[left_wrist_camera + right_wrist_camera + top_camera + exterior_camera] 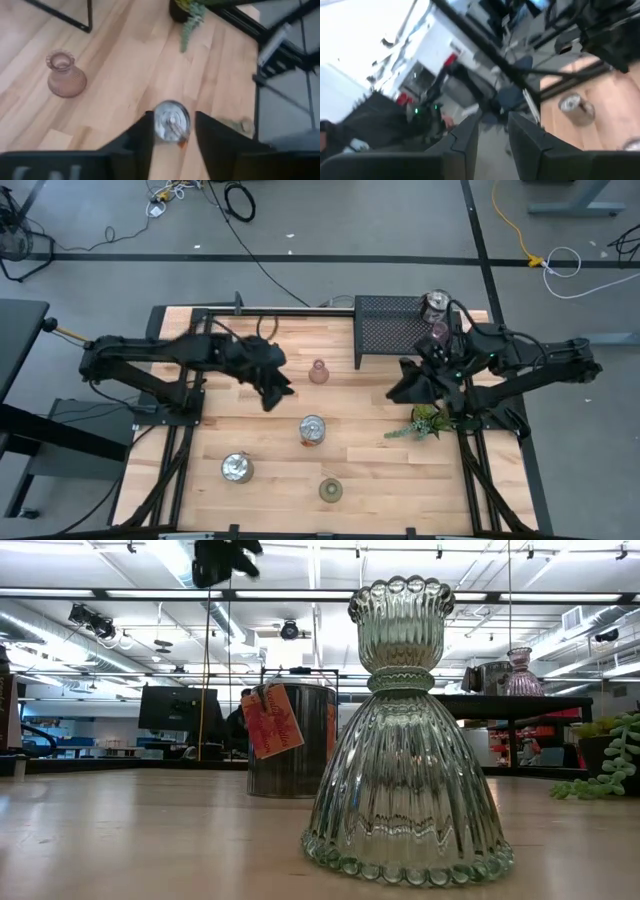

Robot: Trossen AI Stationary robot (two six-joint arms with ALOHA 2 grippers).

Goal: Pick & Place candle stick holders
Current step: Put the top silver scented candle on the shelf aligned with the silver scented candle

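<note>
On the table stand a pinkish glass holder (318, 372) (65, 75), a silver holder with an orange tag (312, 430) (295, 740), a second silver holder (237, 468) and an olive-green ribbed glass holder (330, 490) (405, 740), each on its base. Another silver holder (435, 305) and a pink one (438, 332) (520, 670) sit on the black mesh rack (395, 330). My left gripper (272, 388) (174, 135) hangs open above the table, short of the tagged silver holder (171, 120), which shows through its gap. My right gripper (408, 387) (494, 135) is open, level and empty.
A leafy green sprig (425, 420) (192, 15) lies under the right arm near the table's right edge. The mesh rack stands at the far right. Bare wood (260, 430) lies between the holders. Cables run across the floor beyond the far edge.
</note>
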